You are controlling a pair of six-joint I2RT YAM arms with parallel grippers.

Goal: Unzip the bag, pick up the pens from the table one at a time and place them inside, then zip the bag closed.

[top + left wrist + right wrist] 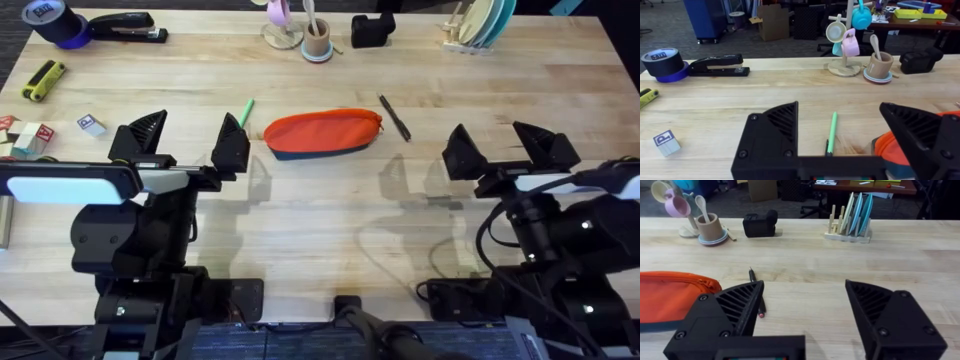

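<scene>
Two pens flank the orange-red bag (323,133) we see lying crosswise on the tabletop (330,230), blue bottom toward us. Green pen (245,111) at its left end is partly hidden by the left gripper (190,142); black pen (394,117) angles away right. Both grippers' jaws, including the right gripper (510,148), stand apart.

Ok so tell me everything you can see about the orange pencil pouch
The pouch is an oblong orange-red fabric bag with a dark blue bottom, lying on its side on the table. Nothing grips it. The green pen lies to one side, the black pen to the other; neither clearly touches it.
</scene>
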